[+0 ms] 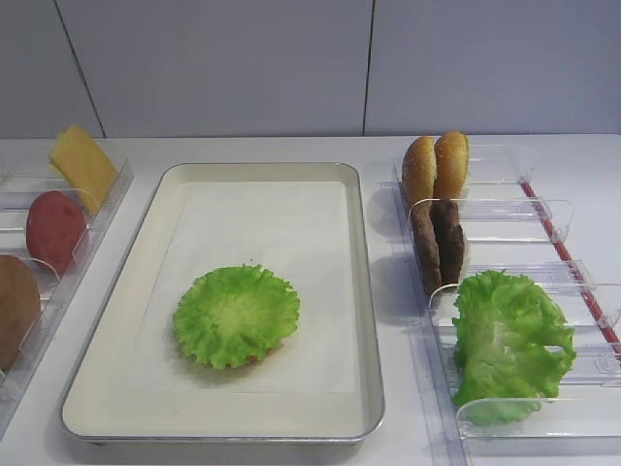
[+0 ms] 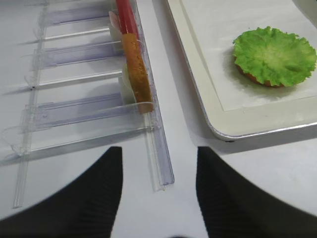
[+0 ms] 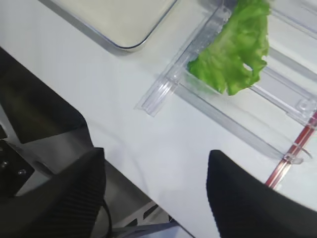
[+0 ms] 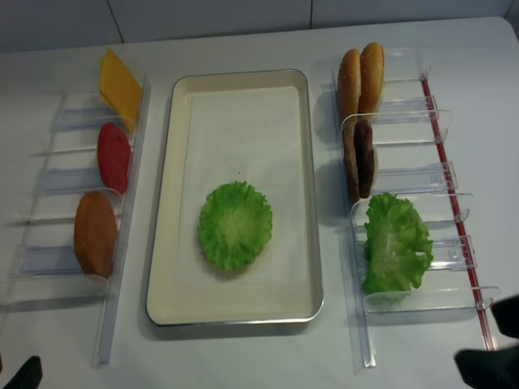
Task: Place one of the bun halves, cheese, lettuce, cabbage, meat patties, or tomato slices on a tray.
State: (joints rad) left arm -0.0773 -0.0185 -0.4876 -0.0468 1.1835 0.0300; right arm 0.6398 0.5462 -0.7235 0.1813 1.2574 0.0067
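Observation:
The lettuce (image 1: 236, 314) lies flat on the white liner of the silver tray (image 1: 262, 214), front of centre; a brown bun edge (image 2: 252, 78) peeks out beneath it. The cabbage (image 1: 509, 345) leans in the right rack, behind it the meat patties (image 1: 439, 243) and two bun halves (image 1: 435, 167). The left rack holds cheese (image 1: 82, 165), a tomato slice (image 1: 53, 228) and a bun half (image 1: 15, 306). My left gripper (image 2: 158, 151) is open over the bare table at the left rack's front end. My right gripper (image 3: 156, 153) is open over the table's front edge, short of the cabbage (image 3: 235, 47). Both are empty.
Clear plastic divided racks flank the tray, the left rack (image 2: 79, 114) and the right rack (image 4: 422, 300), which has a red strip along its outer side. The table's front edge (image 3: 163, 183) runs just under the right gripper.

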